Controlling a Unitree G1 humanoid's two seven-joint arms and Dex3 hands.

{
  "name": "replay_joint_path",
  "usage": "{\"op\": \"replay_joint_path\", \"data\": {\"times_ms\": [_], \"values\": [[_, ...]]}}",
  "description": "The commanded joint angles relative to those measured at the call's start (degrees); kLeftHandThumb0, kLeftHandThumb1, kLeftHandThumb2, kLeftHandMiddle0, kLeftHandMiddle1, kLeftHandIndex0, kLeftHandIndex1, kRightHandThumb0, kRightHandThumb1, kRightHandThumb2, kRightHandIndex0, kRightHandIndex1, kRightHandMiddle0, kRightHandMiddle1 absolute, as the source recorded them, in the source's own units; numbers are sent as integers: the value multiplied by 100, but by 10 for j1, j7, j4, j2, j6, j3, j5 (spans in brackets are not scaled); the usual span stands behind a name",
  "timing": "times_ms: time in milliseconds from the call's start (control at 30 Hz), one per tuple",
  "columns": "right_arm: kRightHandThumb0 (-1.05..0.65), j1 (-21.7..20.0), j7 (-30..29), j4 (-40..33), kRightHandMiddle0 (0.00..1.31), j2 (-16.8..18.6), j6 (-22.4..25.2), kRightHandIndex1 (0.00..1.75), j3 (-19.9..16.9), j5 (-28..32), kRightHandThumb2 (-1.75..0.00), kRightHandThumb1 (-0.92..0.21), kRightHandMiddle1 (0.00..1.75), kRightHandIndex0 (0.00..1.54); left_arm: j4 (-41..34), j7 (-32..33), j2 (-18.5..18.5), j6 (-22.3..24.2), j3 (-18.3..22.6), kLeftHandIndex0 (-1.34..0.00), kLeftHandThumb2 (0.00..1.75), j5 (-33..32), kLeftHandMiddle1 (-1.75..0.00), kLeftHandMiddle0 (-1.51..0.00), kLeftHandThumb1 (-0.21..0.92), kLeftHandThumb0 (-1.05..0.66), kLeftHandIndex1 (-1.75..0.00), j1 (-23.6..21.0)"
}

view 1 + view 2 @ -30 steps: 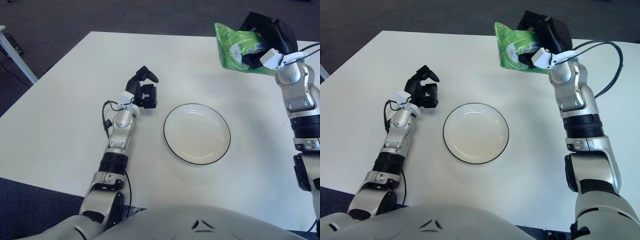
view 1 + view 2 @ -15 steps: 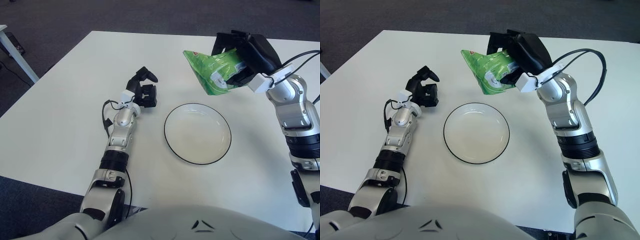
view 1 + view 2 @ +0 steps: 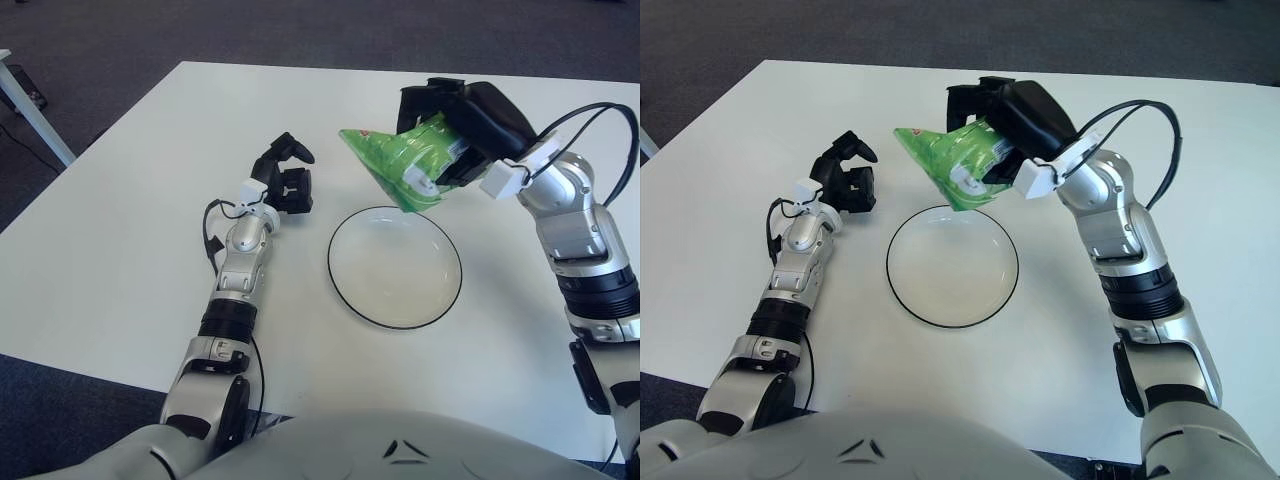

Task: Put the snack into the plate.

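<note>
Above the plate's far rim, the right hand grips the tilted green snack bag.

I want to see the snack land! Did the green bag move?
Yes. The right hand has carried the green snack bag leftward and toward the robot, from the table's far right corner to the far rim of the plate.

Bright, even overhead light on the white worktop. Shadows soft and faint, chiefly under the plate rim. Mild glare on the plate. Focus sharp throughout; floor dark.
</note>
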Motion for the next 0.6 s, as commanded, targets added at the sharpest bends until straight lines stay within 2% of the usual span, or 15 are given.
{"op": "replay_joint_path", "data": {"times_ms": [0,167,300,400,567], "values": [[59,9,18,1,108,1,-33,175,7,25,-165,-5,175,84,22,-2,-10,-4,-2,-63,135,-5,-175,-129,29,-49,-175,41],[60,34,60,-25,110,0,-31,175,10,73,-166,-3,175,85,16,-3,-12,-5,-4,-65,137,-6,-175,-129,27,-49,-175,44],[61,38,72,-25,111,-1,-50,175,9,81,-167,-2,175,86,11,-2,-13,-4,-5,-65,137,-4,-175,-129,27,-49,-175,47],[62,45,103,-37,113,-5,-38,175,15,101,-169,-1,175,87,3,7,-14,1,-6,-65,137,1,-175,-129,27,-49,-175,50],[63,51,127,-46,114,-7,-27,175,18,97,-171,0,175,89,-17,26,-20,21,-7,-65,137,10,-175,-129,27,-49,-175,56]]}}
